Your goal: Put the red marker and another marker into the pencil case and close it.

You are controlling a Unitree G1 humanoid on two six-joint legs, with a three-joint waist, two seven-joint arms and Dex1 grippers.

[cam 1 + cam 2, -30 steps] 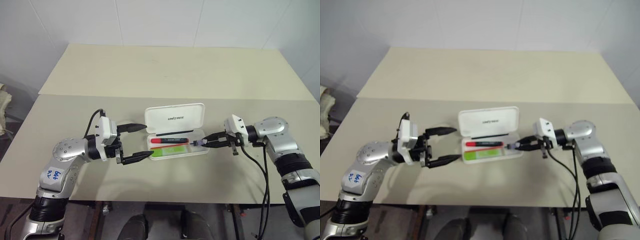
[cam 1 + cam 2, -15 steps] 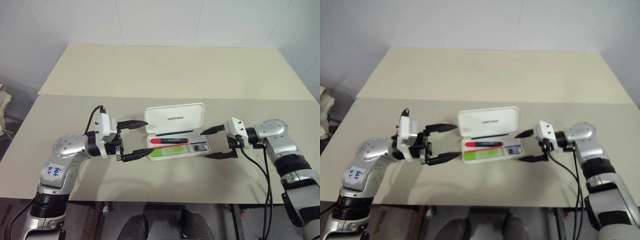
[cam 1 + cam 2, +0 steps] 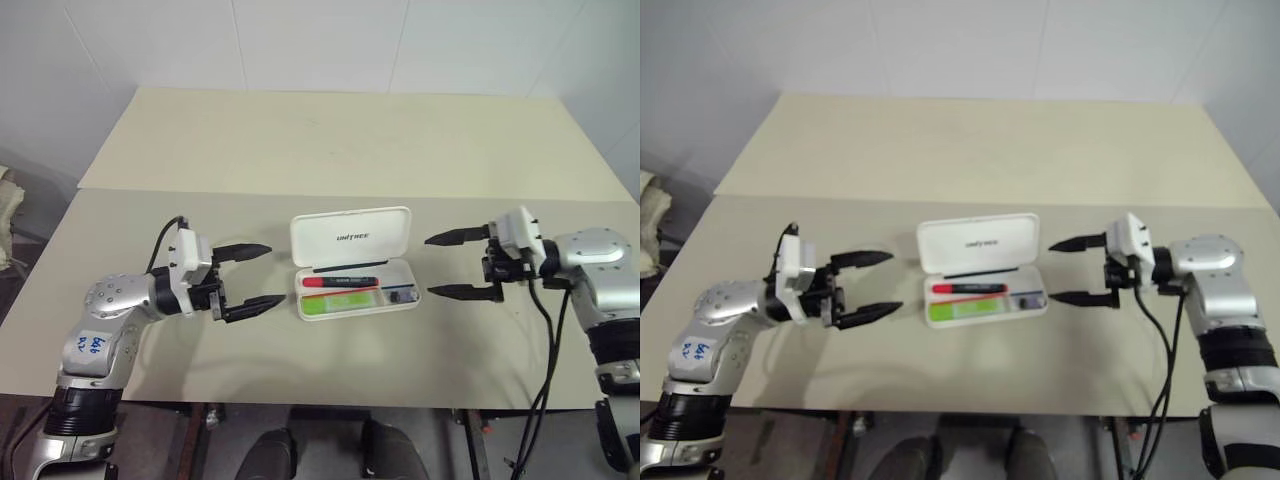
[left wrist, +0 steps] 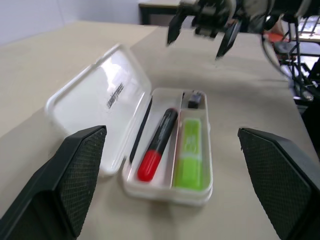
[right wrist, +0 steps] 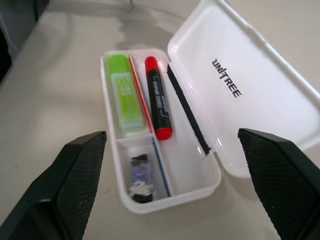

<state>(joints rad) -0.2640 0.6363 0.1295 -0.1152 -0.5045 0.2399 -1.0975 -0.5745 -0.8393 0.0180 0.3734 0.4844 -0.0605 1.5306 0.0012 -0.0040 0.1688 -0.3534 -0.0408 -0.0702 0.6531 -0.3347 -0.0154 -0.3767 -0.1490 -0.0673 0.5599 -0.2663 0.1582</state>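
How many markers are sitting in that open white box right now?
2. The red marker lies beside the lid hinge; the green marker lies alongside it in the front compartment of the pencil case.

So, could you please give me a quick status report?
Both pincers open, left, right. Red marker and green marker inside pencil case, lid up. Nothing obstructing.

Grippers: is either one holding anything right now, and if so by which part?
Nothing is held. The left gripper and right gripper both stand open, apart from the pencil case, one at each end.
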